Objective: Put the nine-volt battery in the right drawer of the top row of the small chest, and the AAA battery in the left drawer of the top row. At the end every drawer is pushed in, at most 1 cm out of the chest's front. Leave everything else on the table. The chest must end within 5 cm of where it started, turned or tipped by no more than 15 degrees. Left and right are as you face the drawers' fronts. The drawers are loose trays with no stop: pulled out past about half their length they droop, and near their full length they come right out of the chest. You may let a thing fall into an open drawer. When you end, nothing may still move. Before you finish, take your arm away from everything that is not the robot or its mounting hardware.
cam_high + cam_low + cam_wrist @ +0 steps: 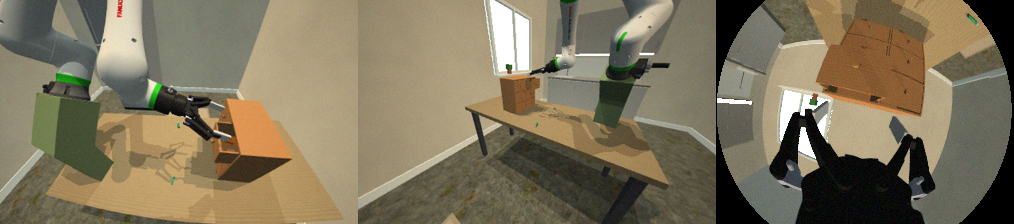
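Pale wooden tabletop (280, 200) (582, 136) (943, 17), orange-brown wooden chest (260, 128) (509, 94) (903, 75) upon it, top-right drawer (228, 157) (536, 84) (838, 65) standing out!

And look, the black two-fingered gripper (220, 120) (531, 74) (860, 114) has its fingers spread wide, nothing between them, up at the chest's upper front; the small orange block, apparently the nine-volt battery (230, 140), sits in that drawer by one pale fingertip, while two little green pieces, one near (173, 180) (554, 109) and one farther (178, 125) (536, 125) in the top view, lie apart on the wood; which is the AAA, I can't tell.
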